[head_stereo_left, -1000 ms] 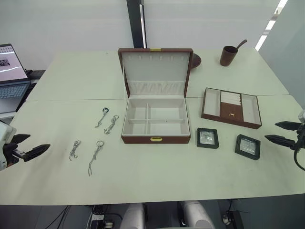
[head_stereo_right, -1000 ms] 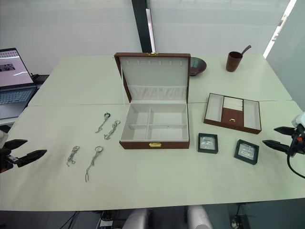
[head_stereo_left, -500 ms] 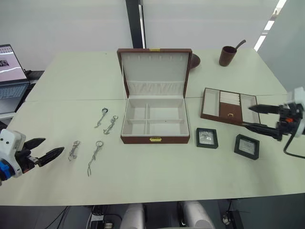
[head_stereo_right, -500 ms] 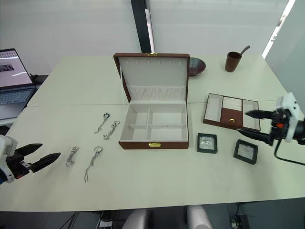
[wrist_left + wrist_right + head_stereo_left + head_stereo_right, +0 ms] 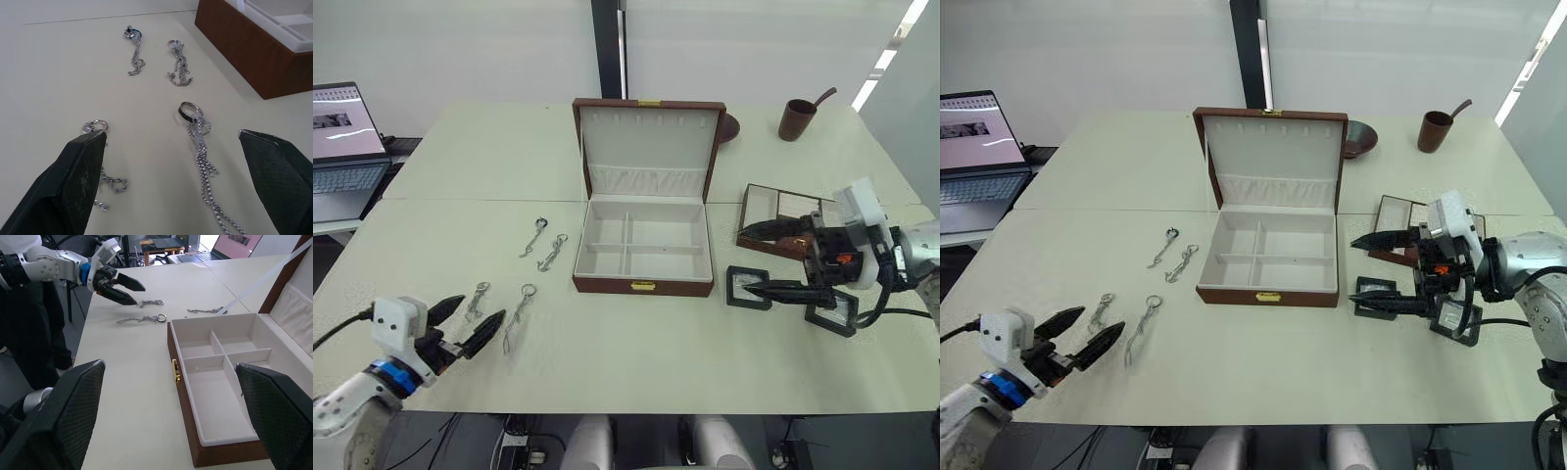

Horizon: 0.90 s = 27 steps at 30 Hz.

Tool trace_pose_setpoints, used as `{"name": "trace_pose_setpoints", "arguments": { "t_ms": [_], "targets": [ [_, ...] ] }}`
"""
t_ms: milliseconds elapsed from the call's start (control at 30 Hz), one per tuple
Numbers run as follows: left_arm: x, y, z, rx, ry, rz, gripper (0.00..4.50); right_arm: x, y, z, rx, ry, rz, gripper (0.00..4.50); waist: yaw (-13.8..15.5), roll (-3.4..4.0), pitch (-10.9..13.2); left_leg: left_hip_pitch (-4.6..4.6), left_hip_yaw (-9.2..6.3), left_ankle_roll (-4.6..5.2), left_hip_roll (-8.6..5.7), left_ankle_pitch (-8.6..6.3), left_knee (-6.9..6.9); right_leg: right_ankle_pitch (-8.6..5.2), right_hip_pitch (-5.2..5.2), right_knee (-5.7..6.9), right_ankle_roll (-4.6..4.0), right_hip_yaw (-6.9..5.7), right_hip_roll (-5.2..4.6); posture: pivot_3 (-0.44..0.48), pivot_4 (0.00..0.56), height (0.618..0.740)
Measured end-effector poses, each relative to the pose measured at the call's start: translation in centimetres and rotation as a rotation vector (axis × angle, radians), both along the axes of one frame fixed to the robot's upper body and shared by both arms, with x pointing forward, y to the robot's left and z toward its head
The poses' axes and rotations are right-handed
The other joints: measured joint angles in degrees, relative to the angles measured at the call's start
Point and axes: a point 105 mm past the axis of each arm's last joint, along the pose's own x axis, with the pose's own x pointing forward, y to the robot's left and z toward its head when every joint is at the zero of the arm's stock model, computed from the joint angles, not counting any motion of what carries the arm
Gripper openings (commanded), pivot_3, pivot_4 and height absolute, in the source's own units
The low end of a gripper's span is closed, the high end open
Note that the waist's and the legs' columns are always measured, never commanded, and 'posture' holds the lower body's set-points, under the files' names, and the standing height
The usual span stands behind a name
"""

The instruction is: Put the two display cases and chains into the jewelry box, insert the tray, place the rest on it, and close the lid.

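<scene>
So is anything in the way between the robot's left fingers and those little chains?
Nothing visible is. The left gripper is open, with bare table between it and the two nearest chains.

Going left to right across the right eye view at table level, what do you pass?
Laptop → left gripper → the chains → jewelry box → right gripper above a display case.
</scene>
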Motion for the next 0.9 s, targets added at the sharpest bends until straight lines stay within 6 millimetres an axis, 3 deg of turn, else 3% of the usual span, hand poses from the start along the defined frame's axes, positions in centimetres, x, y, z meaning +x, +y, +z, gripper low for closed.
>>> {"name": "trace_pose_setpoints", "arguments": {
  "t_ms": [267, 667, 900],
  "targets": [
    [1.5, 0.6, 1.1, -0.024, -0.095, 0.152, 4.47, -0.4, 1.0, -0.7, -0.014, -0.004, 0.051, 4.5, 0.0, -0.02, -0.01, 0.0, -0.03, 0.0, 0.01, 0.0, 0.0, 0.01, 0.0, 0.0, -0.02, -0.02, 0.07, 0.0, 0.15, 0.74],
    [2.0, 4.5, -1.6, -0.057, -0.016, 0.354, 4.47, -0.3, 1.4, -1.1, -0.018, -0.026, 0.069, 4.5, -0.03, -0.04, -0.02, 0.01, -0.06, 0.0, 0.02, 0.0, 0.0, 0.01, 0.01, 0.01, -0.03, -0.05, 0.1, 0.0, 0.15, 0.74],
    [2.3, 4.7, -2.8, -0.055, 0.022, 0.389, 4.47, -0.2, 1.5, -1.4, -0.031, -0.031, 0.067, 4.5, -0.01, -0.06, -0.04, 0.01, -0.07, 0.0, 0.02, 0.0, 0.0, 0.01, 0.01, 0.0, -0.02, -0.06, 0.09, 0.0, 0.15, 0.74]
  ]
}}
